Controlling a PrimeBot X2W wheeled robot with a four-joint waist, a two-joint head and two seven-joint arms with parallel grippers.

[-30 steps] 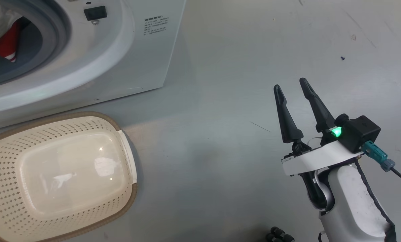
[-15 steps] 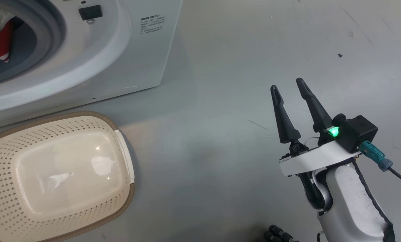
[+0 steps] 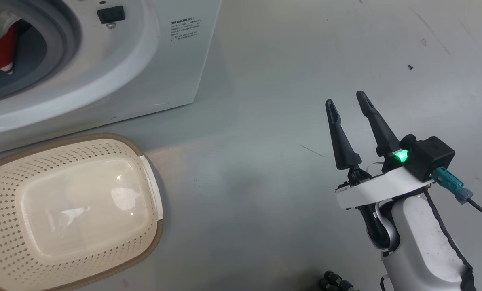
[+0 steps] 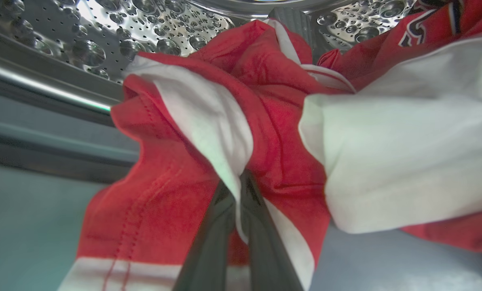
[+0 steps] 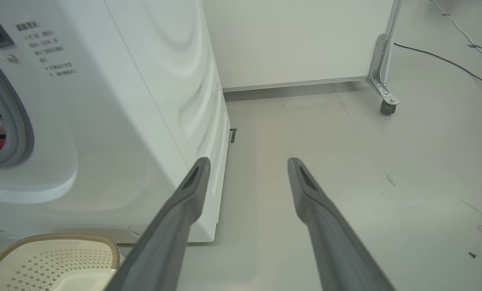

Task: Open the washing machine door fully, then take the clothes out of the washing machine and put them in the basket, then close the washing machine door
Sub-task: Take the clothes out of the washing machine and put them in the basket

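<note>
One big white washing machine (image 3: 103, 72) is anchoring everything we are looking at, its round mouth standing uncovered and ringed by a grey rubber seal (image 3: 69, 36). Grey floor (image 3: 265, 121) is spreading out in front of the machine and away past its right side. Beyond the machine's rear right corner, a white panel (image 5: 289, 40) is standing on a metal bracket with a caster (image 5: 386, 107).

Just in front of the machine, below its mouth, the basket (image 3: 71, 210) is sitting on the floor, cream with a brown rim, its glossy bottom catching the light.

Inside the machine, the clothes (image 4: 273, 121) are lying bunched against the perforated steel drum (image 4: 103, 32), bright red with broad white bands. From the head view we are catching a slip of that red through the mouth.

Our left gripper (image 4: 241, 182) is reaching into the drum. Its fingers are drawn almost together, and they are pinching a white-edged fold of the clothes between them.

Our right gripper (image 3: 346, 99) is hovering over the floor well to the right of the machine. Its fingers are standing apart and holding nothing, and a green light (image 3: 402, 155) is glowing at its wrist.

On the machine's front, right of the mouth, a small black latch block (image 3: 110, 15) and a patch of printed text (image 3: 184, 30) are showing. Well away from the machine, a tiny dark screw (image 3: 411, 67) is lying on the floor.
</note>
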